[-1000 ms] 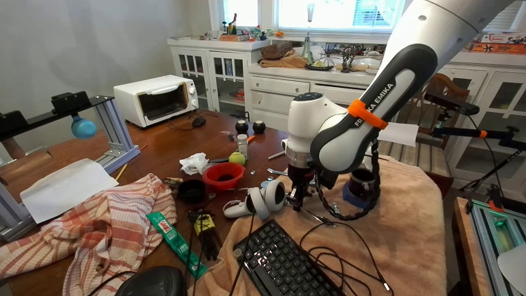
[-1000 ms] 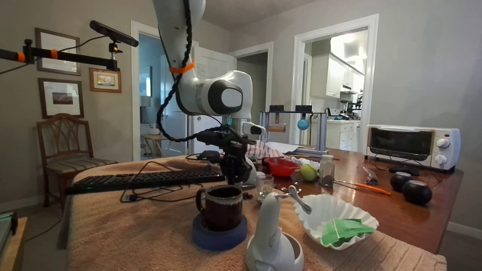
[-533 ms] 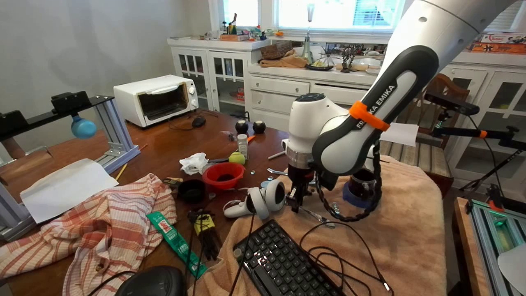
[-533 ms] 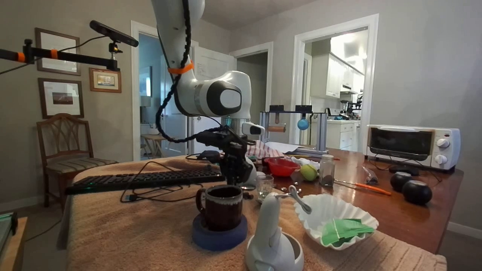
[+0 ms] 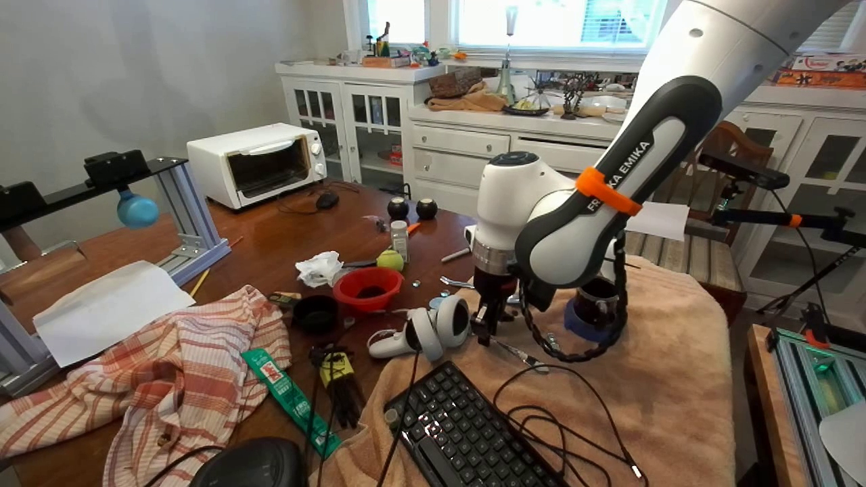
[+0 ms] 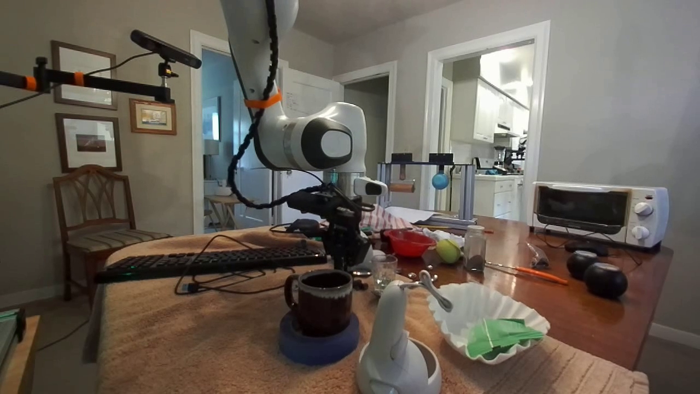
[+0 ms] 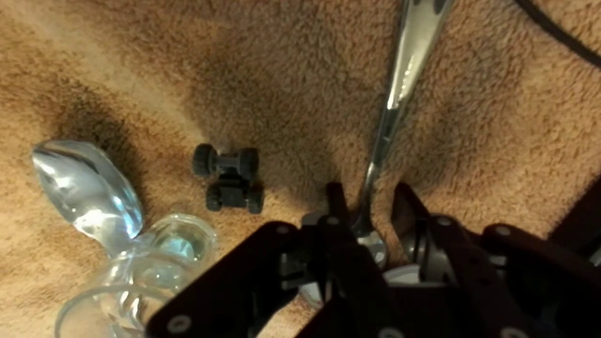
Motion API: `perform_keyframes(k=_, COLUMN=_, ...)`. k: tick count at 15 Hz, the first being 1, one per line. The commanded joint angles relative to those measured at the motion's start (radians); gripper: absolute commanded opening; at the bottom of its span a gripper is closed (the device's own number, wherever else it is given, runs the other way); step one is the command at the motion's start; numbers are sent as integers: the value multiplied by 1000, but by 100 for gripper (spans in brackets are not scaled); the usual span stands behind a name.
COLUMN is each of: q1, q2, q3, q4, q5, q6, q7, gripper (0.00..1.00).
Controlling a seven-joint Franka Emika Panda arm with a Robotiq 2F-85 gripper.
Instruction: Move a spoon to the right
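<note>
The spoon [image 7: 388,126] lies on the tan towel [image 7: 291,70], its neck between the parted fingers [image 7: 336,197] of my hand [image 7: 368,188], which has just edged slightly sideways without clearly taking it along, so I judge both grip and rightward move still lie ahead.

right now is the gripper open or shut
Open: in the wrist view, the gripper has its fingertips apart, with towel showing beside the spoon between them.
</note>
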Motion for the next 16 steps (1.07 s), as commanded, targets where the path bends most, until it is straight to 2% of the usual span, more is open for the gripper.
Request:
perform_keyframes(k=1, q1=42, q2=-15, q3=-47, q4=-12, q5=-45, q6=-3, q7=54, gripper=30)
perform_keyframes(k=2, q1=50, q2=-12, q3=-56, q4=-11, q5=-55, q6=-3, q7=65, gripper=28)
perform_keyframes(k=10, q1=90, q2=1, q3=-96, q4=-5, q5=-105, q6=-1, q7=119, gripper=30)
perform_keyframes(k=12, q1=83, q2=2, q3=-85, q4=-4, q5=-98, q6=-11, q7=104, gripper=34)
perform_keyframes(k=13, q1=83, q2=3, q3=-85, q4=-5, q5=-99, q6=-8, q7=104, gripper=30)
perform_keyframes(k=15, q1=85, q2=6, q3=-86, q4=-3, q5=-102, q6=-8, q7=104, gripper=9)
perform_keyframes(k=16, q1=86, q2=7, q3=-86, q4=-4, q5=-103, q6=-9, q7=105, gripper=3)
